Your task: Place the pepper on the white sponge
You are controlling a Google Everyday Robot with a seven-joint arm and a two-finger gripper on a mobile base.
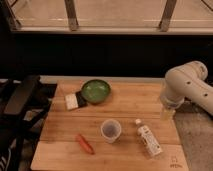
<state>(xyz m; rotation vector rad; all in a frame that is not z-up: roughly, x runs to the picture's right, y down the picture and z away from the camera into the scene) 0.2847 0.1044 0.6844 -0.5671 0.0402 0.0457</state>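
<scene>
The orange-red pepper (85, 143) lies on the wooden table (125, 107) near its front left. The white sponge (72, 101), with a dark strip on its right side, lies flat at the back left, next to the green bowl. My gripper (167, 113) hangs below the white arm (186, 84) at the table's right edge, far from both the pepper and the sponge. Nothing shows in the gripper.
A green bowl (96, 91) stands at the back, just right of the sponge. A clear plastic cup (110, 130) stands right of the pepper. A white bottle (149, 139) lies at the front right. Dark equipment (20, 107) sits left of the table.
</scene>
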